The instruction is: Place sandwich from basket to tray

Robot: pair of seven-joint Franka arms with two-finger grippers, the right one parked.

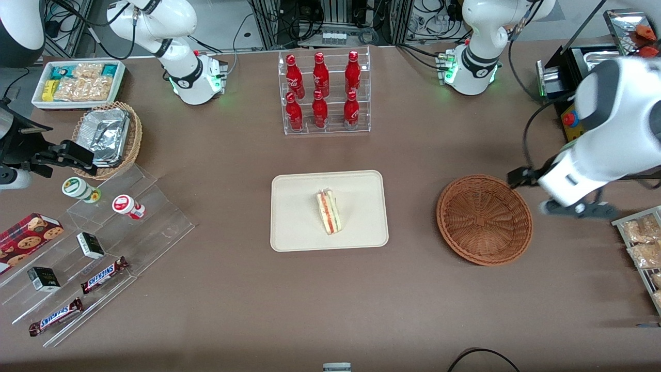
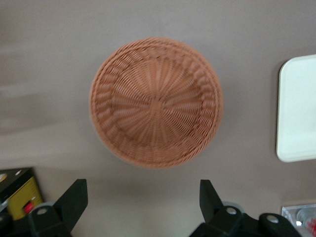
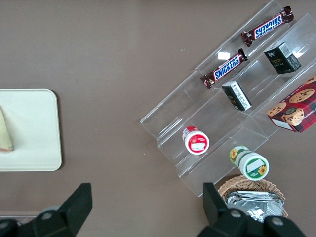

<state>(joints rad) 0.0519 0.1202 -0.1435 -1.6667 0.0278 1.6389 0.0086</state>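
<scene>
Sandwich [image 1: 329, 212] lies on its side near the middle of the cream tray [image 1: 294, 232], filling edge showing, so the transfer looks complete. The round wicker basket [image 1: 484, 219] sits empty beside the tray on the brown counter [image 1: 217, 310]. The left arm's gripper [image 2: 143, 202] hangs above the counter just beside the basket, fingers spread wide and holding nothing, probably because the load is delivered.

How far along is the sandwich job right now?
It looks done: the sandwich lies on the tray, and the basket is empty. Nothing is in hand; the gripper is open above the table beside the basket, toward the working arm's end. Nothing seems left but parking the arm.
</scene>
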